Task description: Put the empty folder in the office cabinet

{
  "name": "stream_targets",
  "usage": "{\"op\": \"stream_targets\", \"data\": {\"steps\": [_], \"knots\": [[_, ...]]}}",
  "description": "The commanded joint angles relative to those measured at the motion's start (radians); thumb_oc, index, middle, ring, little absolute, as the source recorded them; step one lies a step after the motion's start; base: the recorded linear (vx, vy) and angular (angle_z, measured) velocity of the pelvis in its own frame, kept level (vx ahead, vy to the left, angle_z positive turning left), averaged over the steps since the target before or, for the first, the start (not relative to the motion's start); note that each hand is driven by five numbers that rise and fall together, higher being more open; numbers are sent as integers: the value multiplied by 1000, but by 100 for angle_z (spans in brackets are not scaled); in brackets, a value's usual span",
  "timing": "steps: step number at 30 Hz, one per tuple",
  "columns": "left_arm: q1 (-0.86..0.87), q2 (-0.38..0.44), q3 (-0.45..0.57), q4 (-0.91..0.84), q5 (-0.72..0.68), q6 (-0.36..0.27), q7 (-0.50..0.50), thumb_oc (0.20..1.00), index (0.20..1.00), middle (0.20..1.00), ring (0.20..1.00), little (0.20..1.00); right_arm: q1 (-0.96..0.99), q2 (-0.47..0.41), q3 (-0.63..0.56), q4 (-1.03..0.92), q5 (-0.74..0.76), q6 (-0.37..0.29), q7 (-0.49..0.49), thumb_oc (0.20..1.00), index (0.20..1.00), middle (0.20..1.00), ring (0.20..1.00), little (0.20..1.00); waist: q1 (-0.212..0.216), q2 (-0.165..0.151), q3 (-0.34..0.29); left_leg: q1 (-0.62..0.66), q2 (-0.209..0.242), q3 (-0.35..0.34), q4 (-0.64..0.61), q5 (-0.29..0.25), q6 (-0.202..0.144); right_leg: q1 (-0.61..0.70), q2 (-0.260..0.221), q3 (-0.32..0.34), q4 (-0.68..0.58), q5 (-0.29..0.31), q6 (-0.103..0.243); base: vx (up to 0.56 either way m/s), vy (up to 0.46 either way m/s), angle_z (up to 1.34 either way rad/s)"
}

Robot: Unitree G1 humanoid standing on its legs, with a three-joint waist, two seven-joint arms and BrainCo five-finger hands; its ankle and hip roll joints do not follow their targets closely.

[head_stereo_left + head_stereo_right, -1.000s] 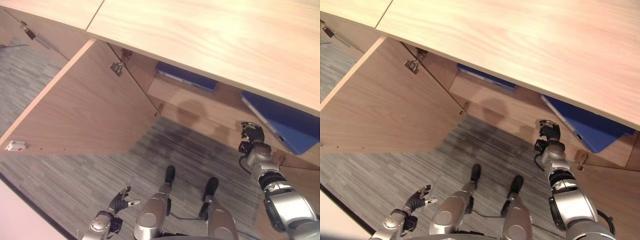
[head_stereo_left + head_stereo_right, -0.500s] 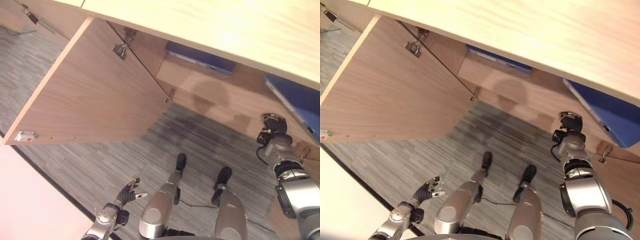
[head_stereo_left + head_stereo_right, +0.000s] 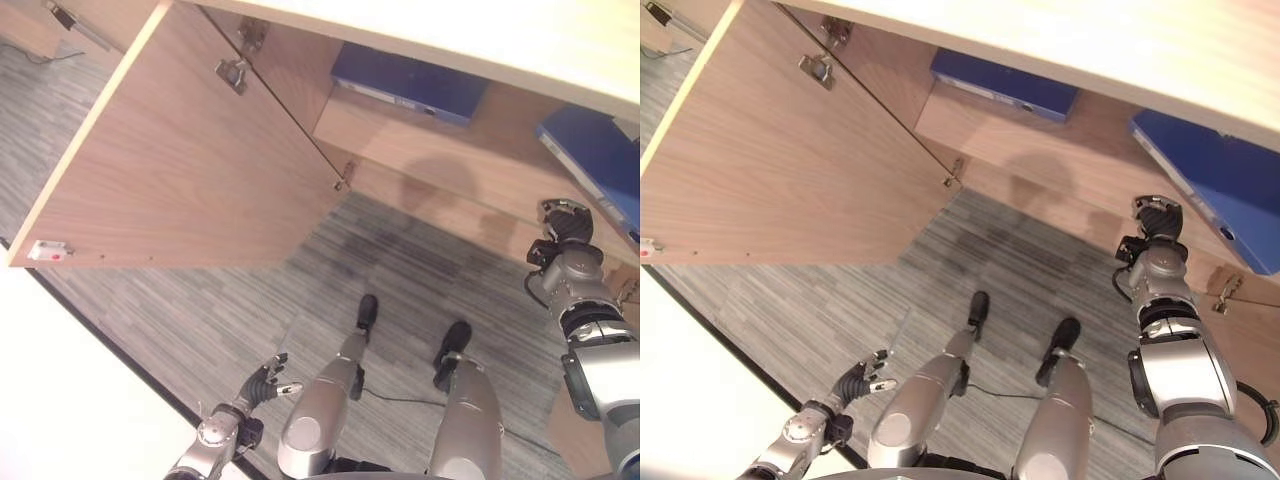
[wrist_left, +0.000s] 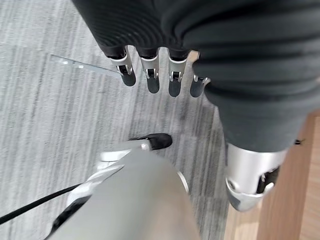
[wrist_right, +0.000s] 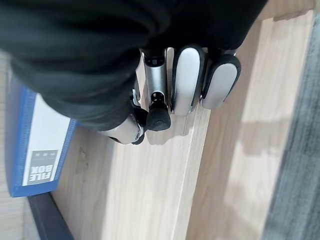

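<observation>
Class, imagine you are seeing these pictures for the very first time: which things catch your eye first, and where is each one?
The wide open cabinet door swings out at the left over the grey carpet. Inside the cabinet, one blue folder lies flat on the shelf, and another blue folder leans at the right. The right robot hand hangs just below that one, fingers curled on nothing.

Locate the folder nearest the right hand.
The blue folder lies tilted on the cabinet shelf at the eye views' right, just beyond the right hand, which holds nothing.
</observation>
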Motion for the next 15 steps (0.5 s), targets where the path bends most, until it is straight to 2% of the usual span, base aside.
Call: {"op": "stream_targets", "data": {"steps": [1, 9, 15], "knots": [[27, 11, -48, -10, -19, -8, -4, 1000, 1000, 1000, 1000, 1000, -16, -131, 9, 36, 41, -12, -34, 200, 200, 200, 200, 200, 17, 13, -9, 73, 47, -4, 8, -88, -40, 62, -51, 55, -111, 67, 122, 0, 0, 0], [31, 17, -43, -10, -26, -1, -13, 1000, 1000, 1000, 1000, 1000, -20, -174, -27, 45, 90, -24, -32, 200, 200, 200, 200, 200, 8, -7, -27, 89, 50, -9, 6, -99, -42, 81, -44, 49, -112, 59, 118, 0, 0, 0], [37, 24, -24, 8, -26, 7, -20, 1000, 1000, 1000, 1000, 1000, -17, -217, -61, 7, 166, -47, -19, 200, 200, 200, 200, 200, -4, -35, -50, 112, 57, -12, 7, -109, -43, 106, -33, 54, -119, 56, 118, 25, -23, 8]]}}
